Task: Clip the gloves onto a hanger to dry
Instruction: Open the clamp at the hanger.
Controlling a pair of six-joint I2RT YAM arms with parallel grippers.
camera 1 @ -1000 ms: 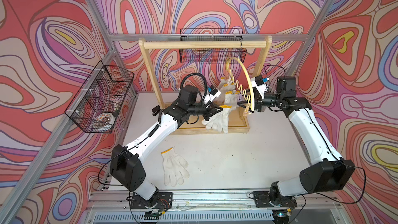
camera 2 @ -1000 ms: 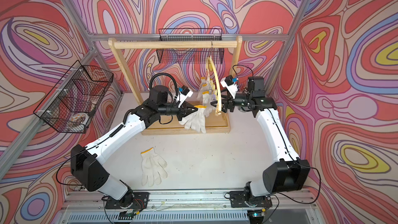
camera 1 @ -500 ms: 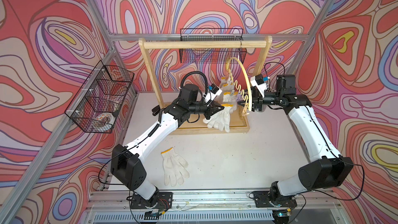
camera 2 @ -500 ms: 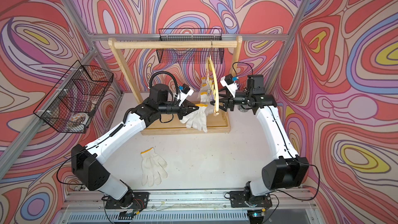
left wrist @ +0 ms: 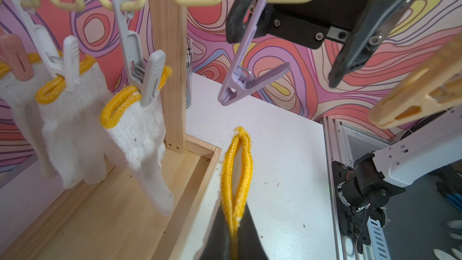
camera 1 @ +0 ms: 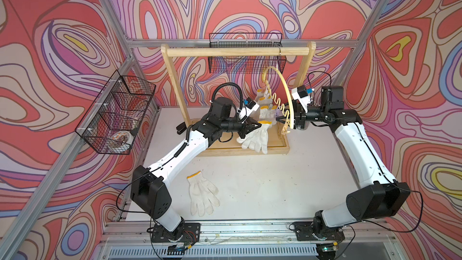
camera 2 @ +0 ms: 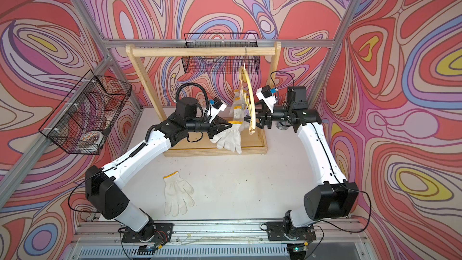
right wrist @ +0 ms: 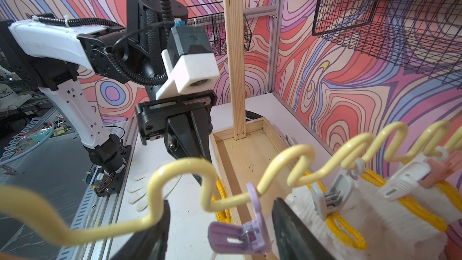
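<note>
As we are looking well to the left of the hanger (camera 1: 288,91), a black wire basket (camera 1: 115,118) is hanging on the side wall. In front of the hanger and to its left, a white knitted glove (camera 1: 202,194) is lying flat on the white table (camera 1: 275,183), with its yellow-edged cuff turned toward the hanger.

Just left of the hanger, the left gripper (camera 1: 259,125) is holding its jaws clenched on the yellow cuff of a second glove (camera 1: 255,139). That glove's fingers are drooping over the wooden base tray (camera 1: 237,151) beneath the hanger. In the left wrist view we are seeing this cuff (left wrist: 236,166) standing up from the pinched fingertips (left wrist: 220,231), close under the hanger's lilac clothespin clip (left wrist: 240,83) but apart from it.

On the hanger's wavy lower bar (right wrist: 300,156), other gloves (left wrist: 75,121) are dangling by their cuffs from a grey clip (left wrist: 147,78), a white clip (left wrist: 67,63) and a pink clip (left wrist: 17,58). The hanger itself is hanging by its metal hook from the wooden rail (camera 1: 225,51) and is showing nearly edge-on in both top views.

Just right of the hanger, the right gripper (right wrist: 220,231) is reaching in with its jaws spread apart. The lilac clip is sitting between them with a gap on each side. We cannot tell whether either finger is touching it. At the hanger's near end a yellow clip (left wrist: 412,101) is hanging free.
</note>
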